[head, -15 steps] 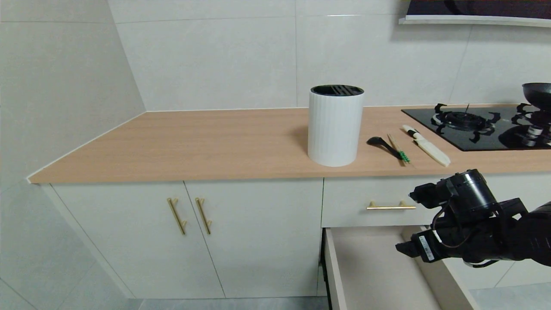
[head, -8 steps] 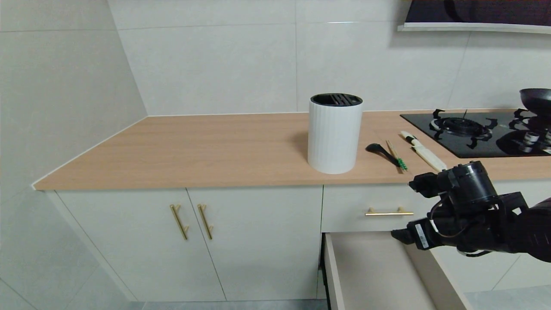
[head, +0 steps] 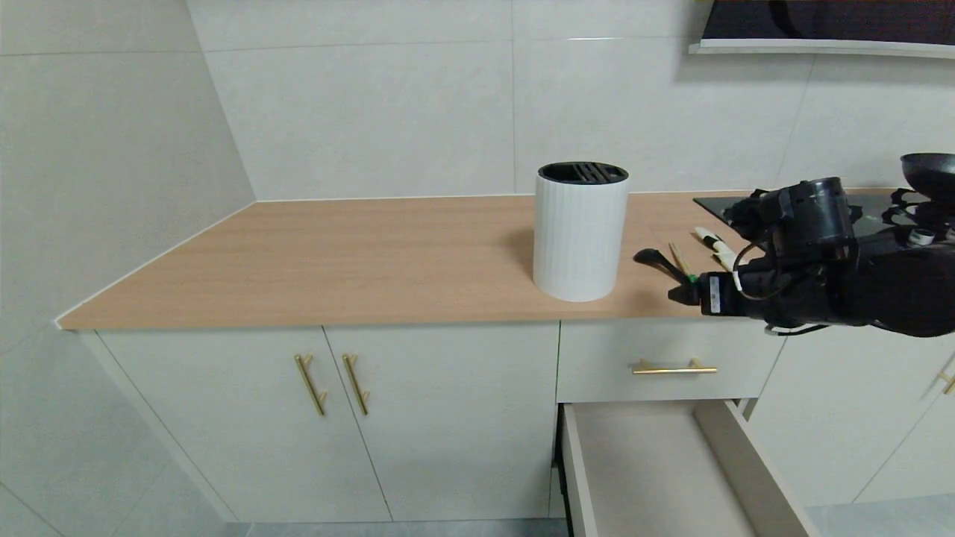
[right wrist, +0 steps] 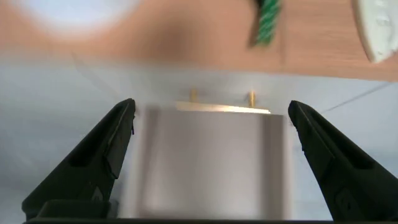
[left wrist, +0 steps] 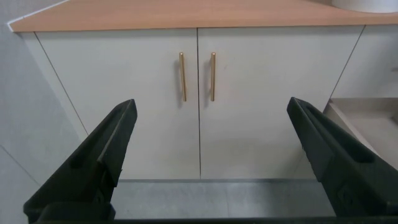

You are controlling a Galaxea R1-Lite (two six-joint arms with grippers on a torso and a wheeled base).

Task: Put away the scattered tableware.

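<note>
Head view: I see the scattered tableware on the wooden worktop (head: 358,253), to the right of a white slotted holder (head: 580,231) that stands upright. A black ladle (head: 656,259) lies nearest the holder. A pair of chopsticks (head: 679,259) with a green band lies just beside it, and a pale-bladed knife (head: 709,240) lies beyond them, toward the gas hob (head: 715,203).

Right wrist view: the right claw (right wrist: 208,118) is spread wide and grips nothing. Between its fingers I see the worktop's front edge with the green-banded chopstick end, the gold drawer handle (right wrist: 222,107) and the open drawer (right wrist: 211,162) below. In the head view this claw hangs at the worktop's front edge, level with the chopsticks and knife, and covers part of both. I cannot tell whether it touches them.

Left wrist view: the left claw (left wrist: 211,112) is also spread wide and empty. It sits low, facing the cabinet doors (left wrist: 124,106) under the worktop.
</note>
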